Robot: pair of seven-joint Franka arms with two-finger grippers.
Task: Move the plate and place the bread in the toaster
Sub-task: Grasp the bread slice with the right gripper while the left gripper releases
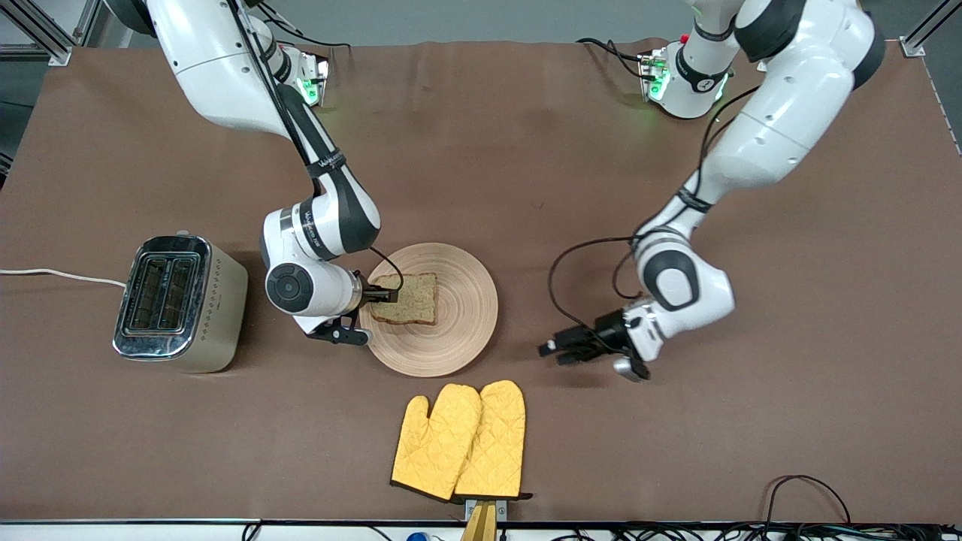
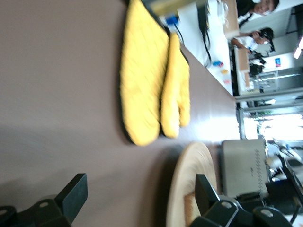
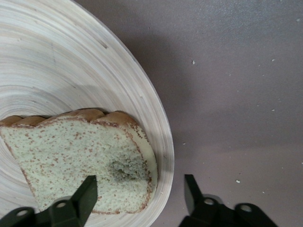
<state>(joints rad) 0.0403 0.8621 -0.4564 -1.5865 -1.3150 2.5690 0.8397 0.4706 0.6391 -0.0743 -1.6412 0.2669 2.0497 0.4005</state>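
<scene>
The bread (image 1: pixel 406 298) lies on the plate (image 1: pixel 466 330). The right gripper (image 1: pixel 373 294), fingers open, straddles the bread's edge. The left gripper (image 1: pixel 560 351), fingers open, hovers just beside the plate.

A round plate (image 1: pixel 443 342) of pale wood, ringed with fine grain, is lying flat near the middle of the table. A square slice of brown, speckled bread (image 1: pixel 409 299) with a darker crust is lying flat on it, toward the rim facing the toaster. The toaster (image 1: pixel 180 302) is standing upright toward the right arm's end of the table, apart from the plate, its two slots in the chrome top facing up, cream sides dotted, a white cord trailing away.
</scene>
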